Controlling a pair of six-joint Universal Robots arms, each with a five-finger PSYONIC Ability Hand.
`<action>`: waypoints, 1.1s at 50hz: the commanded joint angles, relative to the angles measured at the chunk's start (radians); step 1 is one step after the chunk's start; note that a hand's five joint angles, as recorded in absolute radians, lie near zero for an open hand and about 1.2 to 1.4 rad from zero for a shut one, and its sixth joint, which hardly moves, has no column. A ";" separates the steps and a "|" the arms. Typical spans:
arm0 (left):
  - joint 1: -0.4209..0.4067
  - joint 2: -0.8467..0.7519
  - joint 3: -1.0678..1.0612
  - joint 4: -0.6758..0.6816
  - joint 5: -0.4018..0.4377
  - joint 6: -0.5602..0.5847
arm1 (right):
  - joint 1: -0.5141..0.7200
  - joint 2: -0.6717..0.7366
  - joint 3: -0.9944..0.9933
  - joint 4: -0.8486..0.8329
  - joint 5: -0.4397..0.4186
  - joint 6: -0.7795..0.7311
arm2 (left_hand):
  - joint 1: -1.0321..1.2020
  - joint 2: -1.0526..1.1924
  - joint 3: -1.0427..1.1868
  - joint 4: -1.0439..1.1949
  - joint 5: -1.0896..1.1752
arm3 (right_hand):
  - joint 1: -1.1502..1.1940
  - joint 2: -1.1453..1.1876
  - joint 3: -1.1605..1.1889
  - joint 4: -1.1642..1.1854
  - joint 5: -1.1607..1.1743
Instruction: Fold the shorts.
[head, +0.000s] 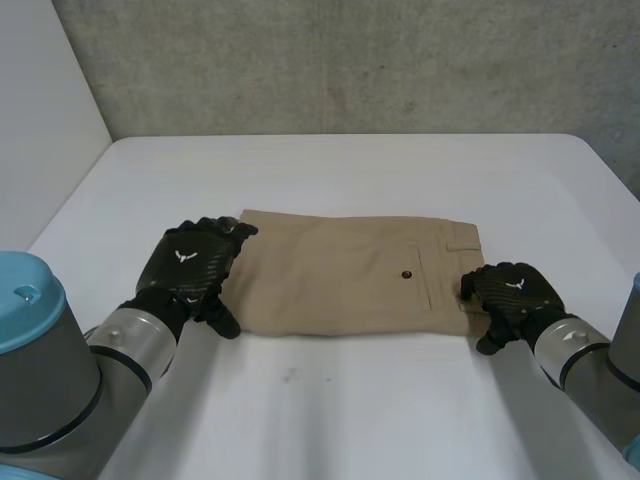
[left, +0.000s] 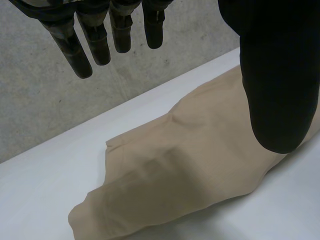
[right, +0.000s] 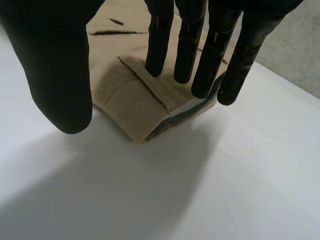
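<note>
Both hands are wide apart. The left hand (head: 190, 265) is at the left end of the tan shorts (head: 340, 275), and the right hand (head: 510, 290) is at their near right corner by the waistband. The left fingers are straight, the right ones partly curled, gripping nothing. The shorts lie folded flat mid-table (head: 350, 165), with a grey wall (head: 350, 60) behind.

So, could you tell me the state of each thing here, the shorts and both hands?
shorts: folded, lying on the white table, buttoned back pocket facing up.
left hand: open, fingers straight, at the leg end of the shorts.
right hand: part open, fingers partly curled, over the waistband corner.
</note>
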 joint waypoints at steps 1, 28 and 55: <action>0.001 -0.001 0.001 0.004 0.000 0.002 | 0.001 0.050 -0.020 -0.079 -0.001 -0.005 | -0.003 -0.005 -0.017 -0.009 -0.025 | 0.215 0.125 0.121 0.124 0.145; -0.001 0.023 -0.013 0.004 0.001 0.004 | 0.001 0.050 -0.072 -0.117 0.027 0.009 | -0.018 -0.019 -0.031 -0.024 -0.040 | 0.909 0.819 0.816 0.818 0.840; 0.004 0.062 -0.014 0.004 0.000 0.007 | -0.013 -0.042 -0.375 0.120 0.036 -0.172 | -0.018 -0.019 -0.031 -0.024 -0.040 | 0.909 0.819 0.816 0.818 0.840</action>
